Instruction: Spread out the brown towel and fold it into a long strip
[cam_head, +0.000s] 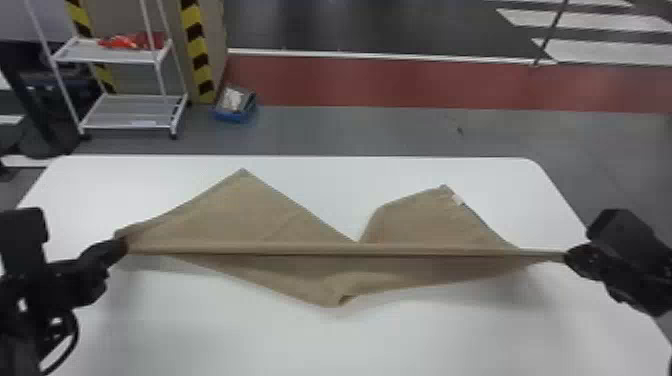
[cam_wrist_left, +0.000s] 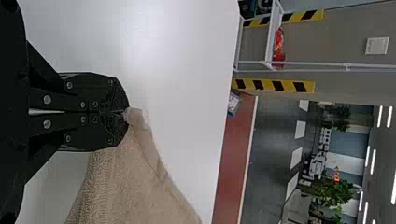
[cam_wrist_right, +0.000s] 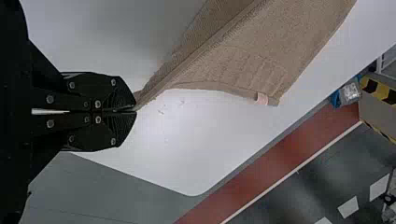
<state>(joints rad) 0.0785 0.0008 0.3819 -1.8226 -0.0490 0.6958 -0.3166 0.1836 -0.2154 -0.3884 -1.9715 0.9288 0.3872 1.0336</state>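
The brown towel (cam_head: 300, 225) is stretched taut in a straight ridge between both grippers above the table, with two pointed flaps lying toward the far edge and a drooping fold on the near side. My left gripper (cam_head: 122, 245) is shut on its left corner; in the left wrist view the gripper (cam_wrist_left: 127, 113) pinches the tip of the towel (cam_wrist_left: 140, 182). At the right end my right gripper (cam_head: 570, 256) is shut on the other corner. In the right wrist view that gripper (cam_wrist_right: 135, 108) holds the towel (cam_wrist_right: 261, 51), whose pale tag (cam_wrist_right: 262, 98) shows on a flap.
The white table (cam_head: 300, 340) lies under the towel, its rounded far corners in view. Beyond it on the floor stand a white shelf rack (cam_head: 130, 127) and a blue box (cam_head: 235, 106), both past the far left edge.
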